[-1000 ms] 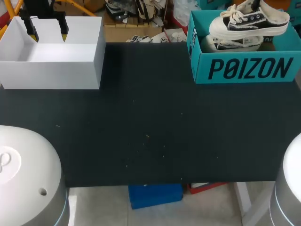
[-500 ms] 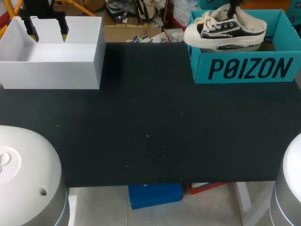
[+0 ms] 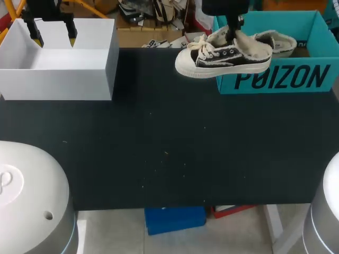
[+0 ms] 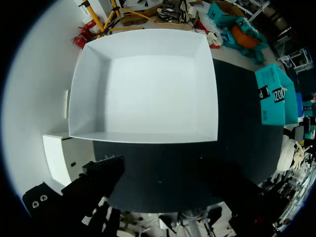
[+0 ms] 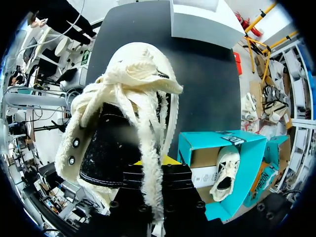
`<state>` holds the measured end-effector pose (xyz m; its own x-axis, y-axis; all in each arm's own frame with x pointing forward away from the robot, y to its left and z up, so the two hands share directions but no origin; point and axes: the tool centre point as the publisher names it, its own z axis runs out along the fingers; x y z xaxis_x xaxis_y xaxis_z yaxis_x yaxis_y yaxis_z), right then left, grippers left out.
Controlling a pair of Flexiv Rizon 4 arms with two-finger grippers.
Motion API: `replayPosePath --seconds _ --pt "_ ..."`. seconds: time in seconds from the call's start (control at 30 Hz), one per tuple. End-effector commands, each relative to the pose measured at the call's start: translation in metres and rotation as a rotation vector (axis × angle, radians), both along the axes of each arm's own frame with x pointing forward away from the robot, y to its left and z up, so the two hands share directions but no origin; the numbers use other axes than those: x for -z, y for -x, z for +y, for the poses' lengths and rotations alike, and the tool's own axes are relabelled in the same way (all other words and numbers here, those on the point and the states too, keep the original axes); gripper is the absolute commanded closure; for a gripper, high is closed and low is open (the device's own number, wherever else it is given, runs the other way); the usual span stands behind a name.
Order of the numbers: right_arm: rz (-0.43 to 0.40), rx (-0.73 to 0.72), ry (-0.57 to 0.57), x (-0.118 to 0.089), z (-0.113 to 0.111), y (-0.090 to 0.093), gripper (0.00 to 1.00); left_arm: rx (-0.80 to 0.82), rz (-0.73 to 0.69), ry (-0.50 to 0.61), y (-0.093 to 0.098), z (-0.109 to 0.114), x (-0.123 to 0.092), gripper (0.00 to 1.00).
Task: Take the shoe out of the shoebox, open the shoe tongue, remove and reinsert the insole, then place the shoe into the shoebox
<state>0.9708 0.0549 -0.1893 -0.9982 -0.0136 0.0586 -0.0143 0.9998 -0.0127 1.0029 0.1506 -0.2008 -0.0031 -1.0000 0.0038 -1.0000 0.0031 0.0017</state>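
Dark tabletop (image 3: 169,153) lies under the right gripper (image 3: 232,33), whose fingers pinch the shoe (image 3: 222,57) near its tongue and hold it in the air. It has a black canvas upper, a cream rubber sole and toe cap, frayed cream laces and a fleecy lining. Its long axis runs across the table, roughly level, with the toe toward my left. In the head view the heel overlaps the teal shoebox (image 3: 286,79) at its left corner. A second shoe (image 3: 279,42) lies inside that box. Well apart, the left gripper (image 3: 53,33) hangs with fingers spread above a white box (image 3: 58,79).

Black yellow-tipped pincer (image 3: 53,37), white housings (image 3: 26,196)
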Motion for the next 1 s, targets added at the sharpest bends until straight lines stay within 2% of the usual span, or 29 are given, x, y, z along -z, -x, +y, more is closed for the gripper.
replayPosePath --seconds 0.03,0.37,0.57,0.77,1.0 --pt "-0.111 -0.001 -0.012 0.013 0.030 0.028 1.00 -0.002 0.002 -0.003 0.000 0.000 -0.001 0.00" --pt "-0.102 0.015 -0.068 0.042 0.116 0.053 1.00 -0.002 0.002 -0.003 0.000 0.000 -0.001 0.00" --pt "-0.071 -0.009 -0.098 0.065 0.158 0.069 1.00 -0.002 0.002 -0.003 0.000 0.000 -0.001 0.00" --pt "-0.052 -0.046 -0.117 0.086 0.181 0.076 1.00 -0.002 0.002 -0.003 0.000 0.000 -0.001 0.00" --pt "-0.033 -0.067 -0.126 0.112 0.188 0.081 1.00 -0.002 0.002 -0.003 0.000 0.000 -0.001 0.00"
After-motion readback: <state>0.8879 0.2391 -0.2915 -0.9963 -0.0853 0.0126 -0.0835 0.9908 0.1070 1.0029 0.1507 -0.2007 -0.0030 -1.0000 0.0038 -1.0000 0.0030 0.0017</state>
